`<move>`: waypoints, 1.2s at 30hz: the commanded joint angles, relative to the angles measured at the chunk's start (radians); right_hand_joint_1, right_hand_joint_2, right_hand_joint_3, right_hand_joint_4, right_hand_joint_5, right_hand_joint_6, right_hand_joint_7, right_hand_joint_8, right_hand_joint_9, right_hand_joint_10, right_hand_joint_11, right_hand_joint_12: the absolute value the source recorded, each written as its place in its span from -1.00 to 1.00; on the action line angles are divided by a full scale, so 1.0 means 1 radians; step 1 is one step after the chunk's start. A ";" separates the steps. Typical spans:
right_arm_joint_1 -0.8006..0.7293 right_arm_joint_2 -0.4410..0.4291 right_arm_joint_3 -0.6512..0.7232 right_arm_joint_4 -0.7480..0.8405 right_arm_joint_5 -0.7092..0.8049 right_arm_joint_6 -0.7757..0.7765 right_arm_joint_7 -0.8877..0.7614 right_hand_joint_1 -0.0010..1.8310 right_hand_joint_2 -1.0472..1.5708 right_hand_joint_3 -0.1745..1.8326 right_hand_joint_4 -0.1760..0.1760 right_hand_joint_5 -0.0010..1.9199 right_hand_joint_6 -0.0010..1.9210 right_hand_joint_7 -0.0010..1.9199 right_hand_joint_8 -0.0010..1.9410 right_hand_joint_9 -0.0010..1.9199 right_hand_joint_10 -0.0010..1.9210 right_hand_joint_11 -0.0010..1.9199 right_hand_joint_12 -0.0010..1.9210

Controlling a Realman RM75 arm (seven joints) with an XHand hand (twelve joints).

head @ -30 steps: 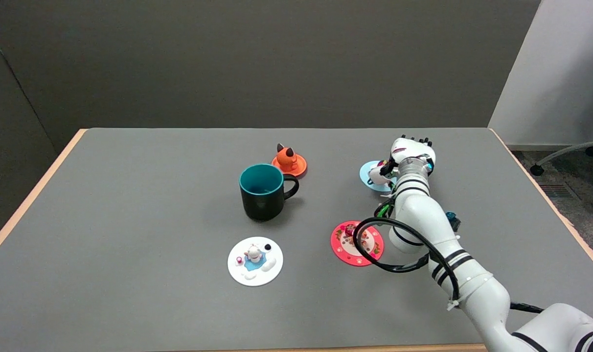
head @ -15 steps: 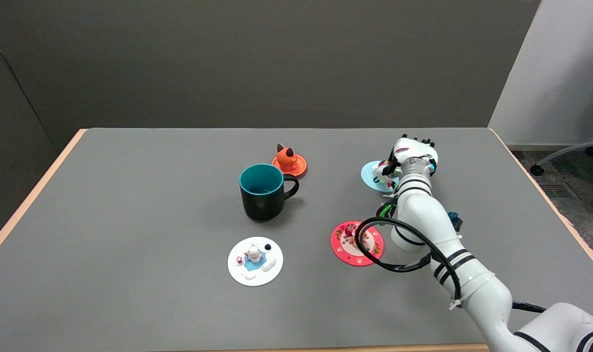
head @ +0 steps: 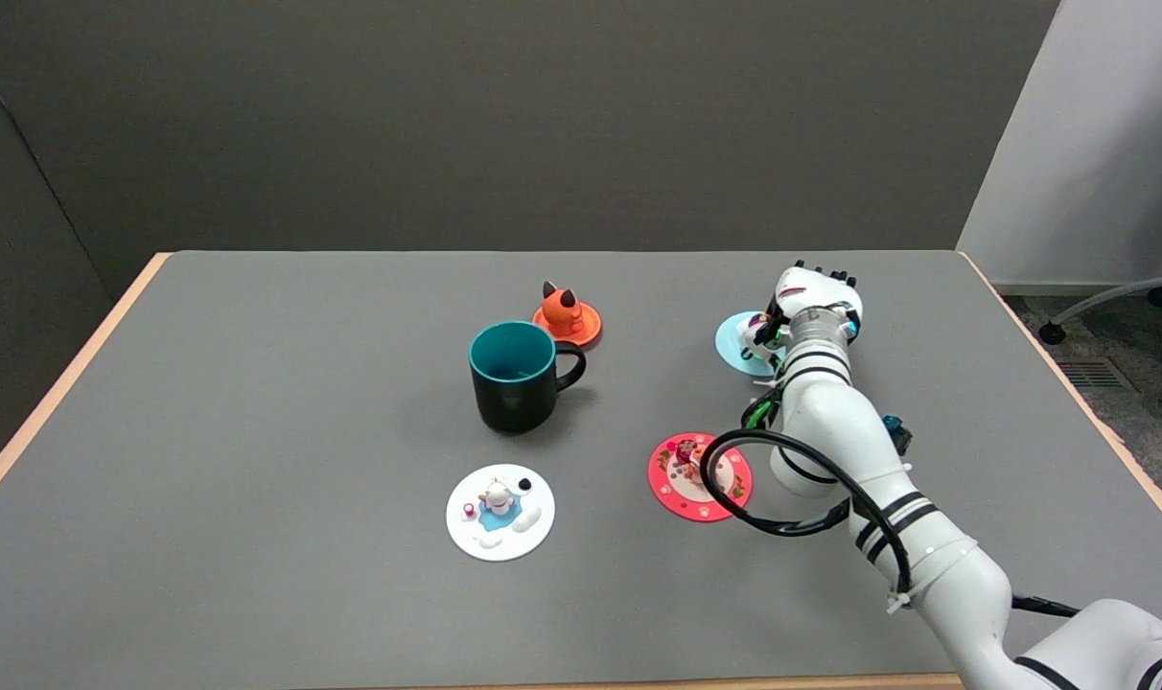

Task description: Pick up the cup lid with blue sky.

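Observation:
The light blue sky lid point(head: 734, 343) is at the table's right rear, with a small white figure on top as its knob. My right hand point(head: 816, 295) is at the lid's right side and grips that figure, its wrist hiding the lid's right part. The lid looks slightly tilted, and I cannot tell whether it still touches the grey table point(head: 255, 431).
A dark mug with a teal inside point(head: 514, 376) stands mid-table. An orange cat lid point(head: 567, 319) lies just behind it. A pink-red lid point(head: 682, 476) lies under my arm's black cable, and a white lid point(head: 499, 511) sits near the front.
The hand has shifted a little to the right, and the blue lid has moved along with it. The other lids and the mug have stayed put.

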 commanded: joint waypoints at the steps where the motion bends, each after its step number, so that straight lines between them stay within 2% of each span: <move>1: -0.057 0.021 -0.009 -0.169 0.062 -0.005 0.005 0.28 0.70 -0.74 -0.22 -0.21 0.23 -0.15 0.45 -0.52 -0.01 -0.76 -0.66; 2: -0.065 0.024 -0.009 -0.191 0.069 -0.004 0.004 0.29 0.69 -0.72 -0.24 -0.21 0.23 -0.15 0.44 -0.53 0.01 -0.74 -0.69; 3: -0.075 0.026 -0.012 -0.211 0.074 -0.005 0.005 0.28 0.68 -0.68 -0.25 -0.21 0.24 -0.15 0.45 -0.56 0.08 -0.69 -0.80; 4: -0.078 0.028 -0.012 -0.220 0.074 -0.005 0.005 0.29 0.69 -0.72 -0.26 -0.21 0.22 -0.14 0.44 -0.52 0.00 -0.75 -0.66; 5: -0.087 0.028 -0.014 -0.239 0.074 -0.005 0.005 0.28 0.68 -0.69 -0.25 -0.21 0.23 -0.15 0.45 -0.55 0.07 -0.70 -0.77; 7: -0.095 0.028 -0.015 -0.263 0.074 -0.005 0.005 0.29 0.68 -0.68 -0.28 -0.21 0.23 -0.15 0.46 -0.56 0.10 -0.68 -0.81; 8: -0.101 0.029 -0.019 -0.274 0.074 -0.005 0.005 0.29 0.69 -0.72 -0.31 -0.21 0.22 -0.15 0.45 -0.52 0.01 -0.75 -0.66; 9: -0.102 0.030 -0.019 -0.280 0.076 -0.005 0.005 0.29 0.69 -0.72 -0.32 -0.21 0.22 -0.14 0.44 -0.51 0.00 -0.76 -0.65; 10: -0.105 0.033 -0.023 -0.296 0.082 -0.005 0.005 0.29 0.68 -0.68 -0.32 -0.21 0.23 -0.14 0.45 -0.56 0.08 -0.69 -0.77; 12: -0.109 0.043 -0.033 -0.320 0.103 -0.005 0.005 0.29 0.68 -0.67 -0.32 -0.22 0.23 -0.14 0.45 -0.56 0.11 -0.67 -0.81; 16: -0.119 0.072 -0.058 -0.386 0.176 -0.009 0.005 0.29 0.67 -0.68 -0.33 -0.20 0.21 -0.13 0.44 -0.55 0.12 -0.66 -0.80; 17: -0.123 0.082 -0.063 -0.405 0.193 -0.016 0.003 0.29 0.67 -0.68 -0.31 -0.20 0.20 -0.13 0.43 -0.54 0.10 -0.67 -0.76; 18: -0.124 0.089 -0.068 -0.412 0.205 -0.017 0.001 0.30 0.68 -0.72 -0.30 -0.19 0.19 -0.13 0.42 -0.49 0.02 -0.73 -0.64; 24: -0.133 0.138 -0.111 -0.516 0.326 -0.019 0.004 0.30 0.68 -0.71 -0.34 -0.18 0.18 -0.12 0.41 -0.48 0.03 -0.72 -0.63; 30: -0.129 0.175 -0.157 -0.590 0.444 -0.019 0.004 0.30 0.68 -0.71 -0.38 -0.18 0.16 -0.12 0.41 -0.48 0.05 -0.71 -0.62; 32: -0.127 0.184 -0.160 -0.611 0.500 -0.031 0.004 0.31 0.66 -0.67 -0.38 -0.17 0.16 -0.11 0.41 -0.53 0.16 -0.63 -0.79; 36: -0.120 0.213 -0.168 -0.636 0.602 -0.066 -0.003 0.31 0.66 -0.67 -0.42 -0.17 0.15 -0.10 0.41 -0.54 0.18 -0.62 -0.79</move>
